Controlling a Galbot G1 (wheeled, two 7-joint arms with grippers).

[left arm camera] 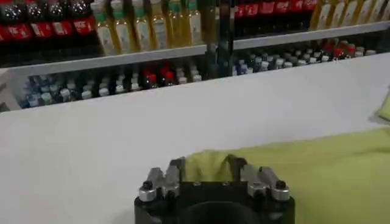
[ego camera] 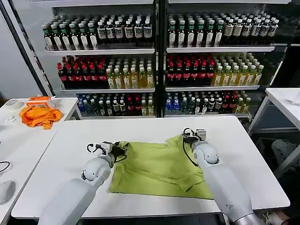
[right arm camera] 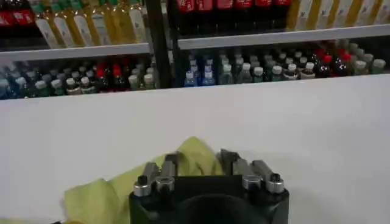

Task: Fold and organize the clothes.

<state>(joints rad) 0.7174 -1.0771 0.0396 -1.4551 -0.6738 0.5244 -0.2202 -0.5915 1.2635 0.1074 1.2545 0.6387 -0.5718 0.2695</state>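
Note:
The clothes, a lime yellow-green T-shirt (ego camera: pixel 159 168), lie spread on the white table (ego camera: pixel 243 154) in the head view. My left gripper (ego camera: pixel 123 149) is at the shirt's far left corner, shut on a bunched fold of the green cloth (left arm camera: pixel 207 167). At the far right corner my right gripper (ego camera: pixel 189 138) is shut on a raised peak of the shirt (right arm camera: pixel 196 157). Both held corners are lifted a little off the table, while the near edge of the shirt lies flat between my two arms.
Shelves of drink bottles (ego camera: pixel 159 61) stand behind the table. A side table on the left (ego camera: pixel 18 136) carries an orange cloth (ego camera: pixel 40 116) and an orange box (ego camera: pixel 39 100). Another white table (ego camera: pixel 286 101) stands at the right.

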